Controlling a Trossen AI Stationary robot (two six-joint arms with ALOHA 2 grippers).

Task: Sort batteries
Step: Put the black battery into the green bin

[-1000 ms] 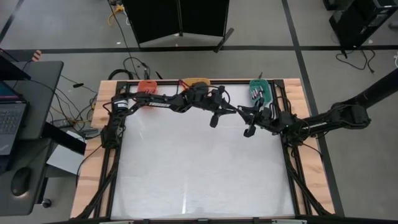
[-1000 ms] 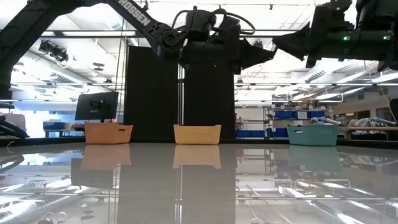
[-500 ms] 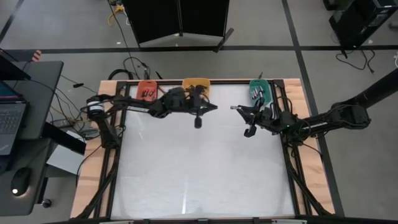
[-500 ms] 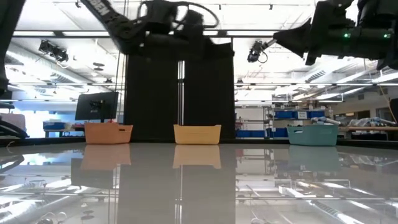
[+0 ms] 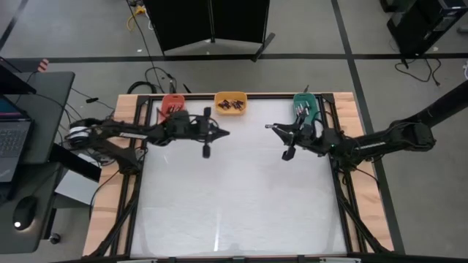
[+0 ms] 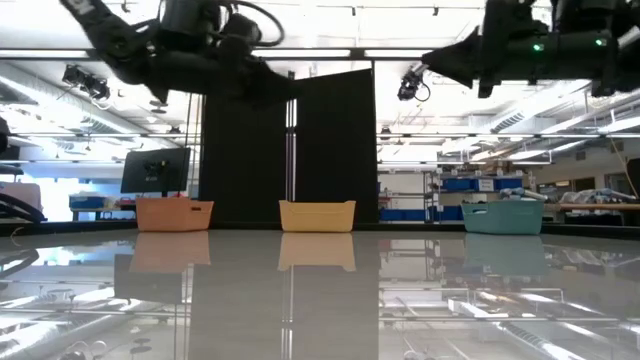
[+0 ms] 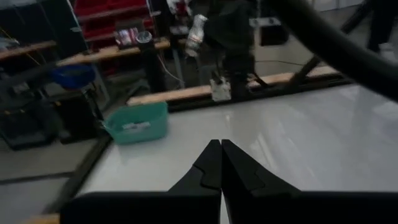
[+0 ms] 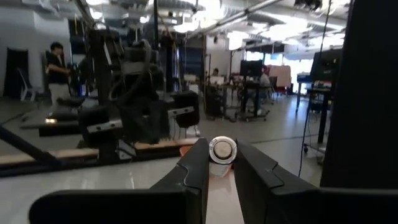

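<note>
Three small bins stand along the table's far edge: an orange-red bin (image 5: 172,104), a yellow bin (image 5: 230,103) with several batteries (image 5: 232,104) in it, and a teal bin (image 5: 306,107) with more batteries inside. My left gripper (image 5: 223,134) hangs above the table's far left part, level, shut and empty; its closed fingers (image 7: 221,149) show in the left wrist view. My right gripper (image 5: 269,126) hovers left of the teal bin, pointing toward the table's left edge, shut on one battery (image 8: 222,149). My right gripper pinches a battery between its two fingers, near their free ends. The battery's round silvery end (image 8: 222,148) faces back toward the wrist camera. The fingers lie about level, pointing toward the table's left side. The battery is lifted clear of the table.
The white tabletop (image 5: 234,197) stretches wide toward the near edge. A black frame rail (image 5: 139,183) runs along the table's sides. People and furniture show in the room beyond the table.
My left arm has drawn back from beside the yellow bin toward the table's left edge, staying level above the surface. The yellow bin, earlier covered by that arm, now shows its batteries.
</note>
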